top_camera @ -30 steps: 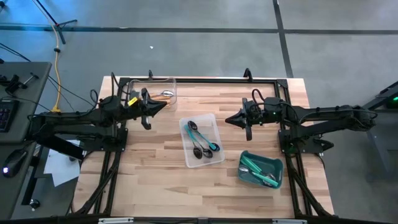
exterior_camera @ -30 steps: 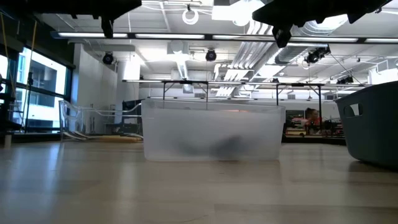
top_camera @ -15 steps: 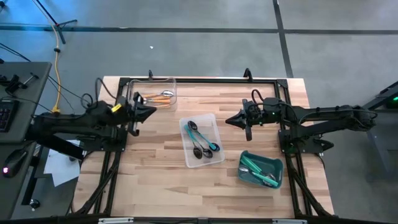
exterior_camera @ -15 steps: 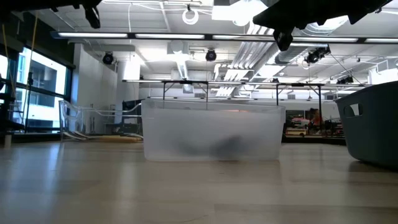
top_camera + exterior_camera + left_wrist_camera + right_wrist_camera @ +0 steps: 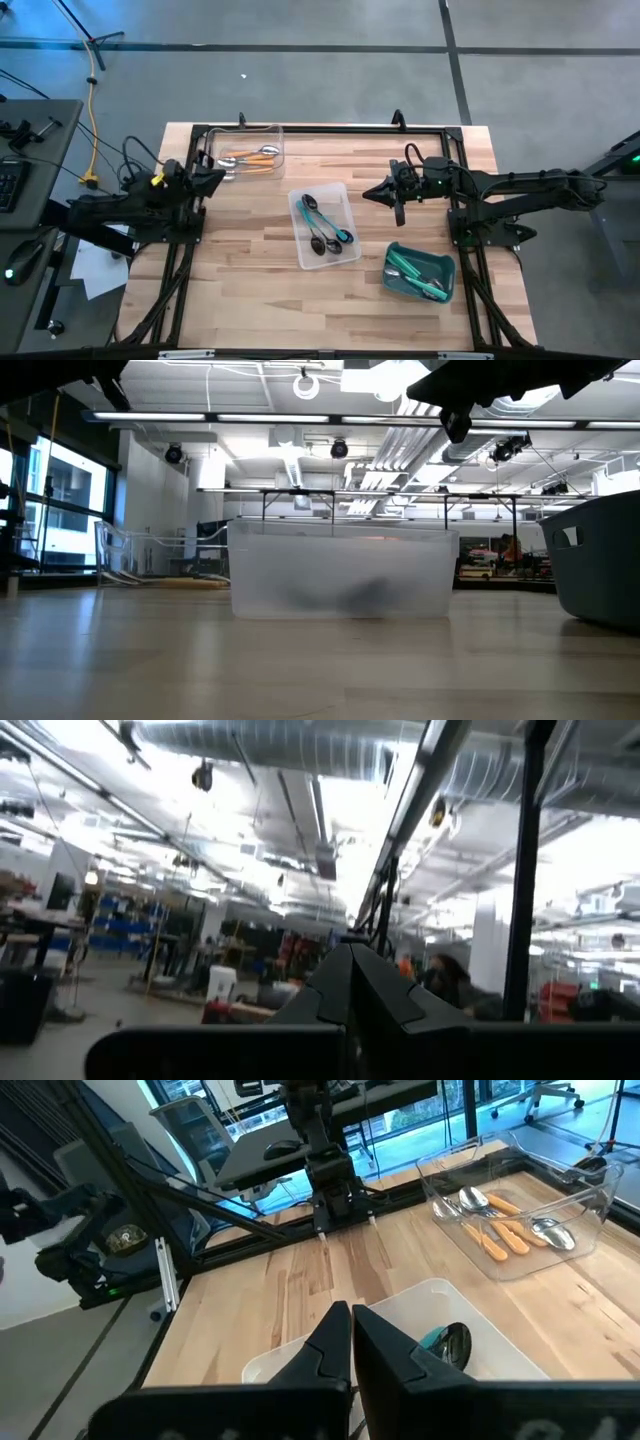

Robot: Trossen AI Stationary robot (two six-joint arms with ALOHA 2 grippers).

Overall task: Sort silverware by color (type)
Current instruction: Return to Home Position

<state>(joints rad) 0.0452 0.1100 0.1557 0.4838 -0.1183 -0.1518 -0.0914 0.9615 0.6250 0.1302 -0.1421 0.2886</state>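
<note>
- Left gripper (image 5: pixel 215 178), fingers together, sits at the table's (image 5: pixel 250 300) 10 o'clock; right gripper (image 5: pixel 372 192), likewise closed, hangs at 2 o'clock of the central tray (image 5: pixel 301 250)
- Orange spoons (image 5: pixel 250 157) lie in the 11 o'clock tray (image 5: pixel 280 148); blue spoons (image 5: pixel 325 228) lie in the central tray

The left arm sits folded back over the left edge of the table (image 5: pixel 250 290). Its left tool (image 5: pixel 214 178) points inward, fingers pressed together and empty. The right arm reaches in from the right side with its elbow bent. The right tool (image 5: pixel 372 191) hangs above the table, fingers together, gripping nothing.
</note>
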